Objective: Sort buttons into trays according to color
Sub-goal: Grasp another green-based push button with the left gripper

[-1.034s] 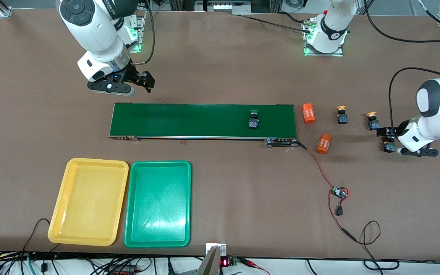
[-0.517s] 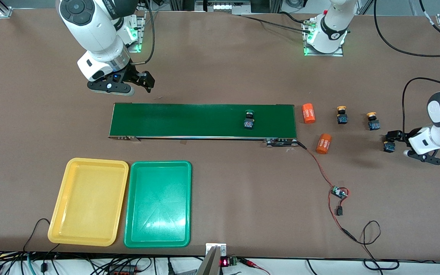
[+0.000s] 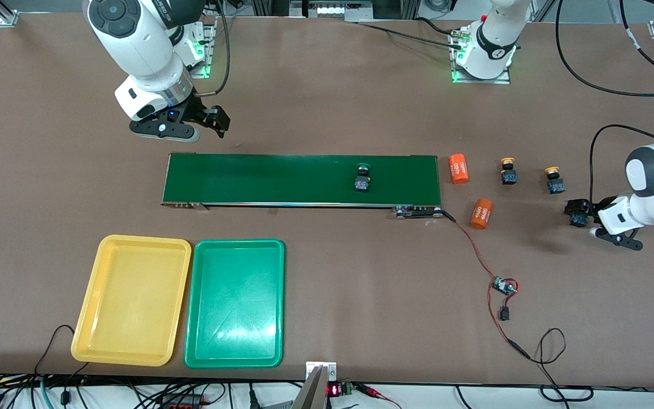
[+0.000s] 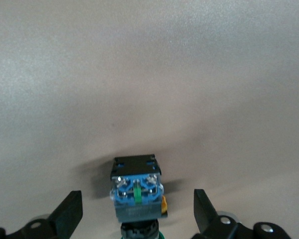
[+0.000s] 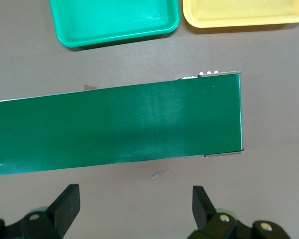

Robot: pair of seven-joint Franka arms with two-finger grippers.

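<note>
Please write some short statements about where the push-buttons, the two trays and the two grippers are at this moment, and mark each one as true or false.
1. A green-capped push-button switch stands on the long dark green conveyor belt. True.
2. The shallow yellow plastic tray already holds a button. False: it holds none, and neither does the shallow green plastic tray beside it.
3. The left gripper is open, with a black-and-blue push-button switch between its fingers on the table. True.
4. The right gripper is shut on a button. False: it is open and holds nothing, above the table beside the belt's end.
5. Two yellow-capped push-button switches lie in the green tray. False: they stand on the table toward the left arm's end.
</note>
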